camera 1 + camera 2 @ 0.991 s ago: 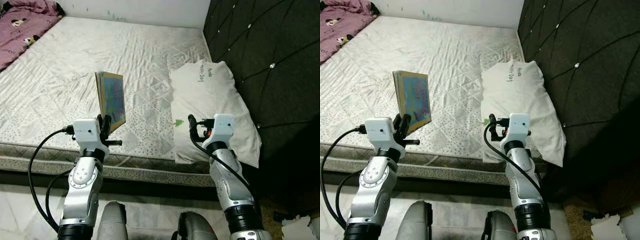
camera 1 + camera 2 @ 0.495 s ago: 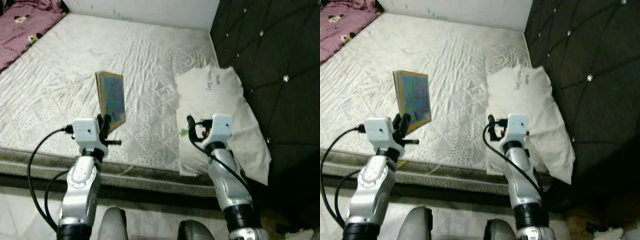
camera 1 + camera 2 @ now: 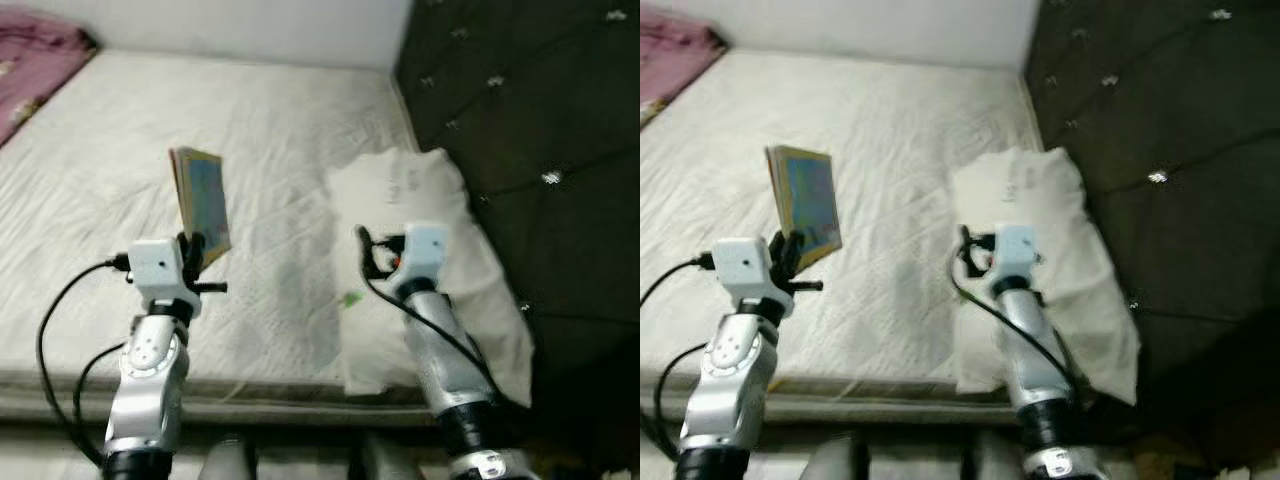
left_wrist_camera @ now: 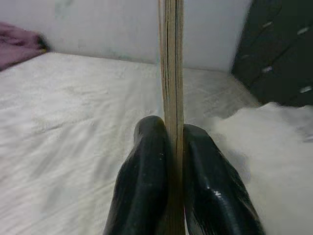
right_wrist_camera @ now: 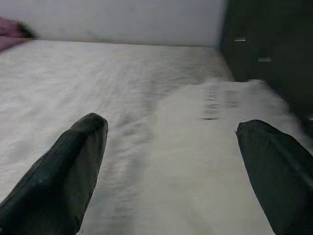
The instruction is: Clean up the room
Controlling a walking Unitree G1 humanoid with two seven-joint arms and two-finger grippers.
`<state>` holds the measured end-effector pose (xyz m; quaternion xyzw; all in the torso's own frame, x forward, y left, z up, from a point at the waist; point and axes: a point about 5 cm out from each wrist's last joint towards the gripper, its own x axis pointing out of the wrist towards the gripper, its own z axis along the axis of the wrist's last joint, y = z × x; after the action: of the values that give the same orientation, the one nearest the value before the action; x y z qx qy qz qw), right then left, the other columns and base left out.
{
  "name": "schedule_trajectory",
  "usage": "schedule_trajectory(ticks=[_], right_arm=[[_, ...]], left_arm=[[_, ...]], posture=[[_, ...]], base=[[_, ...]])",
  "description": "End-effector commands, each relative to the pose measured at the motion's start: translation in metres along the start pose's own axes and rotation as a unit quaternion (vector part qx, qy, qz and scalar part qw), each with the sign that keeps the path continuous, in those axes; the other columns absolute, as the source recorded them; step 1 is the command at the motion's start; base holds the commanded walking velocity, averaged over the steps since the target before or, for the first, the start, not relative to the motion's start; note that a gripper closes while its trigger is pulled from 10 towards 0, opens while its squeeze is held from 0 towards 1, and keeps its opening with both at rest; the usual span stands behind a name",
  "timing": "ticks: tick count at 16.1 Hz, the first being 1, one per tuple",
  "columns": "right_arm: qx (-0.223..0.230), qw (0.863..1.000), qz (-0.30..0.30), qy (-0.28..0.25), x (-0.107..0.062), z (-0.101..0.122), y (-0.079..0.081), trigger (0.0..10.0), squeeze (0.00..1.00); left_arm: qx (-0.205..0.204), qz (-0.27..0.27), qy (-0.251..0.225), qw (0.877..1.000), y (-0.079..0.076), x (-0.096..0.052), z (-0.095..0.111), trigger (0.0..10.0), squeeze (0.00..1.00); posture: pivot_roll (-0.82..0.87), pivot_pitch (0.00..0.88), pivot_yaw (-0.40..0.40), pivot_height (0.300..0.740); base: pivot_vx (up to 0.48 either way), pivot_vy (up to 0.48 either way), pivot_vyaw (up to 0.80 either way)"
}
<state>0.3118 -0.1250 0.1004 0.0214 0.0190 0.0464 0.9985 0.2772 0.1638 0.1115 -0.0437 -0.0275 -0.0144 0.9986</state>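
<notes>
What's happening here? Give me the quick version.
The robot stands at the bed's edge. Its left claw is shut on a thin colourful book, holding it upright above the mattress. The right claw is open, empty, raised over the white pillow by the dark padded headboard.

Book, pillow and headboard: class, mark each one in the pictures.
book [image 3: 203, 197], left eye view, colourful cover.
pillow [image 3: 420, 190], left eye view, upper part.
headboard [image 3: 530, 110], left eye view, dark tufted panel.
</notes>
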Motion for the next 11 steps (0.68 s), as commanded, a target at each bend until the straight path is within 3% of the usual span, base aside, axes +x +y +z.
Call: schedule_trajectory(ticks=[1, 6, 11], right_arm=[[-0.002, 1.000, -0.010, 0.006, -0.0012, -0.0033, -0.0065, 10.0, 0.00], [-0.005, 1.000, -0.007, 0.006, -0.0009, -0.0042, -0.0057, 10.0, 0.00], [-0.003, 1.000, -0.007, 0.008, -0.0014, -0.0045, -0.0055, 10.0, 0.00]], left_arm=[[-0.005, -0.021, -0.018, 1.000, -0.0145, 0.0033, 0.0064, 10.0, 0.00], [-0.007, -0.019, -0.013, 1.000, -0.0153, 0.0046, 0.0049, 10.0, 0.00], [-0.011, -0.013, -0.014, 1.000, -0.0167, 0.0053, 0.0066, 10.0, 0.00]], posture=[[0.06, 0.016, -0.046, 0.672], [0.06, 0.018, -0.047, 0.672], [0.06, 0.035, -0.049, 0.622]], base=[[0.000, 0.000, 0.00], [0.000, 0.000, 0.00], [0.000, 0.000, 0.00]])
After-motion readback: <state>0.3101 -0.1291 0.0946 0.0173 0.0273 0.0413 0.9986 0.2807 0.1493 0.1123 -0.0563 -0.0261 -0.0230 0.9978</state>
